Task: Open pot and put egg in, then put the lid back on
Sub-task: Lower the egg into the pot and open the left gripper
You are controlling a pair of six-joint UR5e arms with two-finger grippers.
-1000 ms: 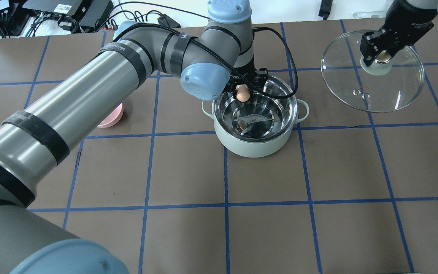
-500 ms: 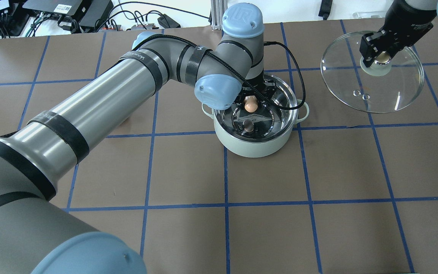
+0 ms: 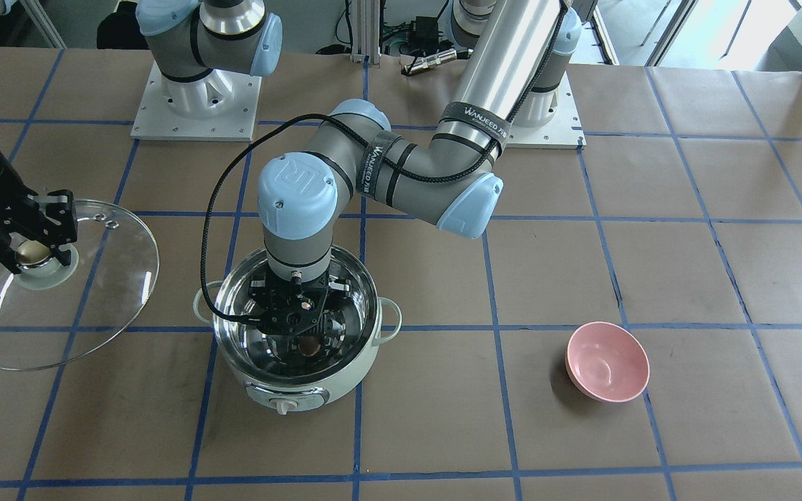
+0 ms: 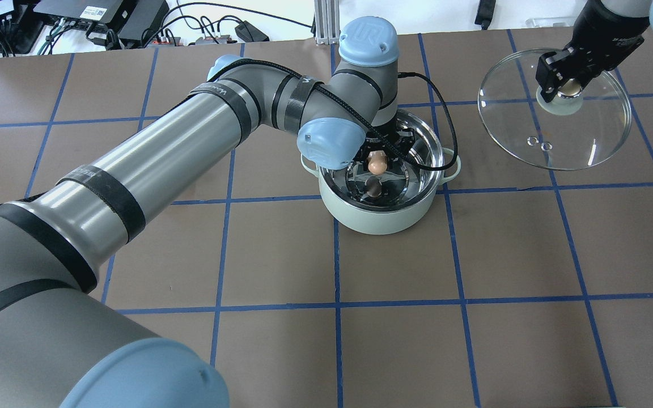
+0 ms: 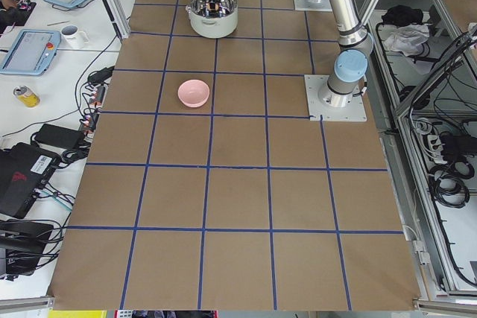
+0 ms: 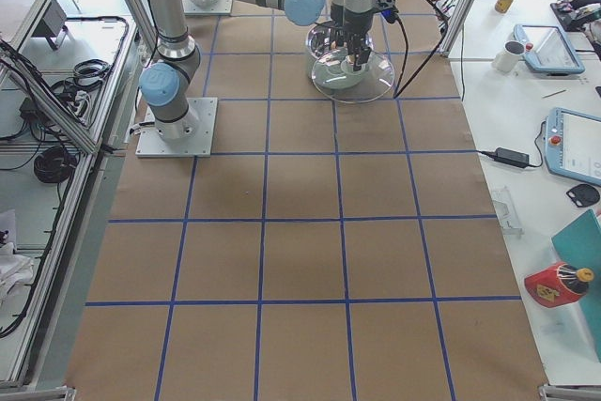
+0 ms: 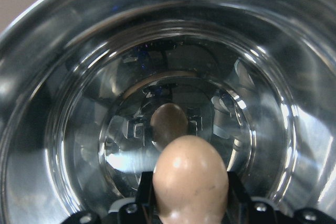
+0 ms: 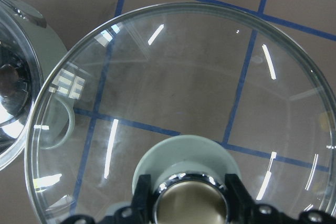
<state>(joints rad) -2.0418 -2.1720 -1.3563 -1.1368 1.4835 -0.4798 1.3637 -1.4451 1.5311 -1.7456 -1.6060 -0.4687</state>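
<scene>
The mint-green pot (image 4: 380, 220) stands open, its steel inside showing; it also shows in the front view (image 3: 303, 388). My left gripper (image 4: 377, 160) is shut on the tan egg (image 4: 377, 164) and holds it inside the pot, above the bottom. In the left wrist view the egg (image 7: 190, 179) sits between the fingers over its own reflection. My right gripper (image 4: 566, 85) is shut on the brass knob (image 8: 189, 203) of the glass lid (image 4: 581, 136). It holds the lid above the table to the right of the pot.
A pink bowl (image 3: 608, 362) sits on the table on my left side, hidden behind my left arm in the overhead view. The left arm's black cable (image 4: 442, 122) loops over the pot's right rim. Cables and boxes lie beyond the table's far edge.
My left gripper has carried the egg from the pot's far-left rim toward its middle and lower inside. The right gripper and lid have hardly moved.
</scene>
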